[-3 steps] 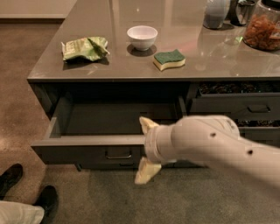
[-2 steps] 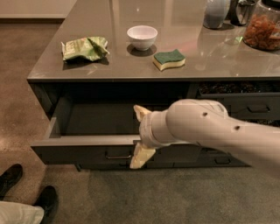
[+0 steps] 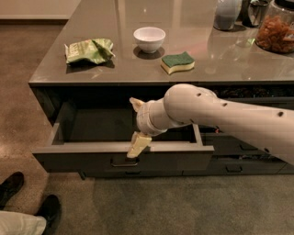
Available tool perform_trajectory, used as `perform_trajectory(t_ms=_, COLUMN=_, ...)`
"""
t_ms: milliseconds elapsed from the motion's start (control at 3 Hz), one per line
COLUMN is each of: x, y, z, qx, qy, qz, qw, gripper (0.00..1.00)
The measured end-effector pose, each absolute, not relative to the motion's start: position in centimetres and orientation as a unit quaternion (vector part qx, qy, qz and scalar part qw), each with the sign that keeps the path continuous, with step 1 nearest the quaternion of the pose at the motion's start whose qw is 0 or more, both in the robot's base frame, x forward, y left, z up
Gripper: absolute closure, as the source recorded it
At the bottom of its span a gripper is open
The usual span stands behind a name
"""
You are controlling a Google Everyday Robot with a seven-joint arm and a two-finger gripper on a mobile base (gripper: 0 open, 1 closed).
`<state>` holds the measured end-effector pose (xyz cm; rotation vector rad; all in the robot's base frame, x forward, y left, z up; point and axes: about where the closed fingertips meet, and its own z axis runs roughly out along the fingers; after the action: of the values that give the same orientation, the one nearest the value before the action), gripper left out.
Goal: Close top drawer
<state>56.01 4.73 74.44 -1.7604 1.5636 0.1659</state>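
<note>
The top drawer [image 3: 82, 156] stands pulled out from under the grey counter, its bare grey inside [image 3: 98, 125] showing. Its flat front carries a small dark loop handle [image 3: 124, 162] at the centre. My gripper [image 3: 136, 125] is over the drawer's front middle, at the end of the white arm that comes in from the right. It is open: one cream fingertip [image 3: 138, 144] lies on the top edge of the front just above the handle, the other fingertip [image 3: 135, 104] points up over the drawer's inside.
On the counter [image 3: 115, 73] lie a green snack bag [image 3: 88, 50], a white bowl [image 3: 149, 38] and a green-and-yellow sponge [image 3: 177, 62]; a grey cup [image 3: 228, 13] and a snack jar [image 3: 275, 31] stand at the back right. More drawers [image 3: 239, 149] are to the right. A person's black shoes [image 3: 14, 184] are at the bottom left.
My arm has moved left and in toward the counter; the gripper has gone from right of the handle to over the drawer's front. The drawer looks equally open.
</note>
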Motion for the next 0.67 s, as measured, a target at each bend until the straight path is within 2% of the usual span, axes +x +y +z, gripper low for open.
perform_trajectory(t_ms=667, x=58.2, y=7.2, z=71.5, qx=-0.686, qy=0.61, qz=0.11, qw=0.38, gripper=0.0)
